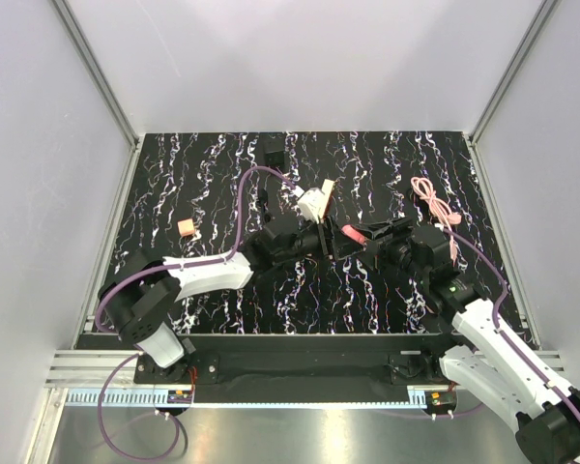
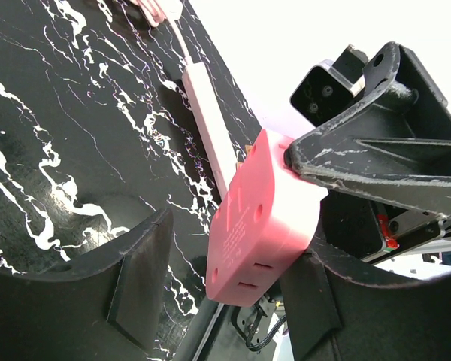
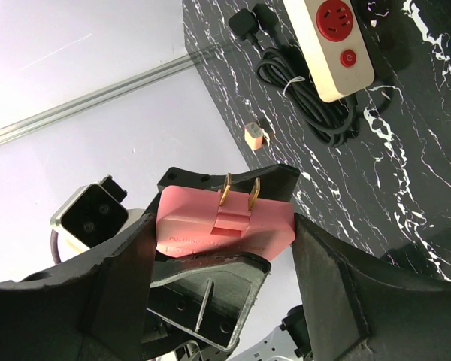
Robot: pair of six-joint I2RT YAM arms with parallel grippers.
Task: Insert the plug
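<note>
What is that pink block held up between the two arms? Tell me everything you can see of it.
The pink boxy plastic plug is a flat, smooth block: two brass prongs and lettering on one broad face, slots on an adjoining side. It hangs tilted above the black marbled table. The right gripper pinches its narrow sides; one finger of the left gripper lies against the face opposite the prongs, the other stands clear.
</note>
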